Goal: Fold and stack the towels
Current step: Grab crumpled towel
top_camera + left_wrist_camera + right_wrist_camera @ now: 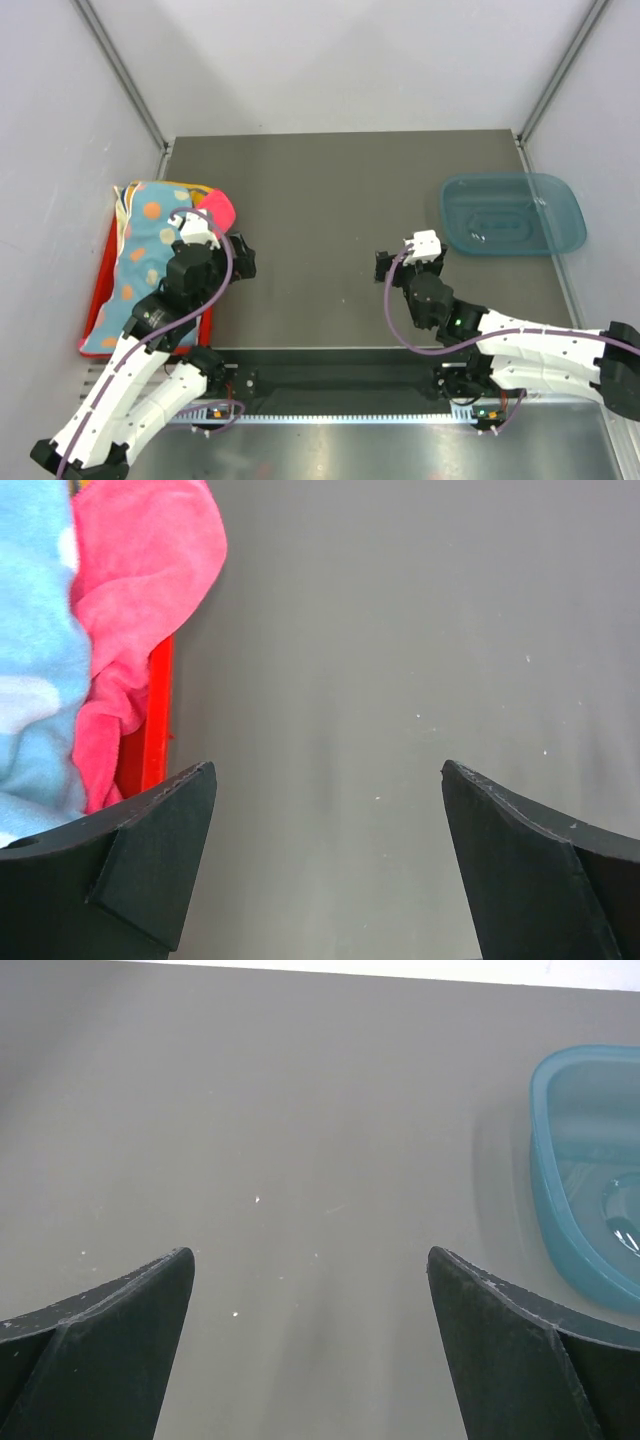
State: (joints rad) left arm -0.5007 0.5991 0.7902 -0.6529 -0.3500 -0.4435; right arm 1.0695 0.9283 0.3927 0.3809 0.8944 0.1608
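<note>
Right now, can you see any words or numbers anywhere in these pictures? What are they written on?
No words or numbers can be read in any view.
The dotted light blue towel shows only dots, no letters.
The pink towel is plain.
The red tray and the teal bin show no label.

The left arm [115, 395] and right arm [545, 345]: white shells, black joints.
A purple cable [231, 262] loops along each; white block [422, 245] at each wrist; fingers [150, 865] matte black, wedge-shaped.
</note>
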